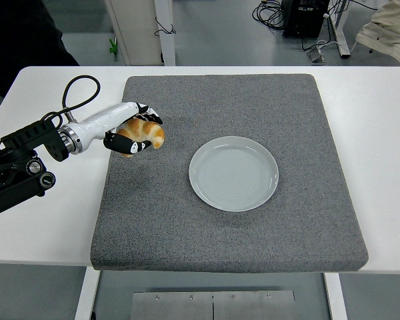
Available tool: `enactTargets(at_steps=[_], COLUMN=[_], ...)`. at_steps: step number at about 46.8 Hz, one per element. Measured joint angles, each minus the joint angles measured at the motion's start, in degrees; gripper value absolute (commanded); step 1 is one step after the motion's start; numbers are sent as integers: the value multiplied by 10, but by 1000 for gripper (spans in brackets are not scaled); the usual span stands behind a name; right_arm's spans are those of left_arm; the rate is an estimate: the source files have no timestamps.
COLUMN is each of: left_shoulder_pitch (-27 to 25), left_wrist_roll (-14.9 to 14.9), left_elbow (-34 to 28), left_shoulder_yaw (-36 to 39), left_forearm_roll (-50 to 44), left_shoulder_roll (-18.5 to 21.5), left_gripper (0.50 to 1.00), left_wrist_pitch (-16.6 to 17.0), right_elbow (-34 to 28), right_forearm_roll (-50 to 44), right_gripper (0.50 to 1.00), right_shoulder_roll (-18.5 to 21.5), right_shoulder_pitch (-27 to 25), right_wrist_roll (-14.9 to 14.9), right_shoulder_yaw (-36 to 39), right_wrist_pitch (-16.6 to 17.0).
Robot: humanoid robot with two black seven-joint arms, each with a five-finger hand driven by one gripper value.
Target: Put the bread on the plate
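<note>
The near part of the grey mat point(227, 233) is bare, and the white table point(380, 133) shows around it on both sides. Farther in, the plate point(234, 173) sits a little right of the mat's middle, with nothing on it. Beyond that, toward the table's left edge, my left hand point(135, 133) is wrapped around the bread point(145, 135) near the mat's left border, fingers curled over its top and underneath it. The bread looks lifted just clear of the mat, though I can't be sure of the gap from here. It is well apart from the plate, so the carry across is not yet done.

My worry is the hold: the bread is rounded and soft, and one end of it juts out past my fingers on the plate side. If I swing right too quickly it could roll out onto the mat; carried too low, it could catch the plate's rim and push the plate away.
</note>
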Motion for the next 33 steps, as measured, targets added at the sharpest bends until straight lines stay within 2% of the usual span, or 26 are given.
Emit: enactTargets(at_steps=[10,25,33], left_shoulder_pitch=[-26,-53,-66], left_wrist_roll=[-4,-10,-10], left_elbow=[16,26,26], left_shoulder_yaw=[-7,-103,-145], left_forearm_roll=[0,13,33], left_shoulder_roll=[0,9,4], left_gripper=[577,578,583], left_wrist_pitch=[-12,-101,-136], right_elbow=[0,0,0], right_forearm_roll=[0,0,0], right_gripper=[1000,1000,1000], right_shoulder_roll=[0,0,0], right_shoulder_pitch=[0,0,0], right_wrist_roll=[0,0,0], right_shoulder_yaw=[0,0,0], right_wrist_pitch=[0,0,0])
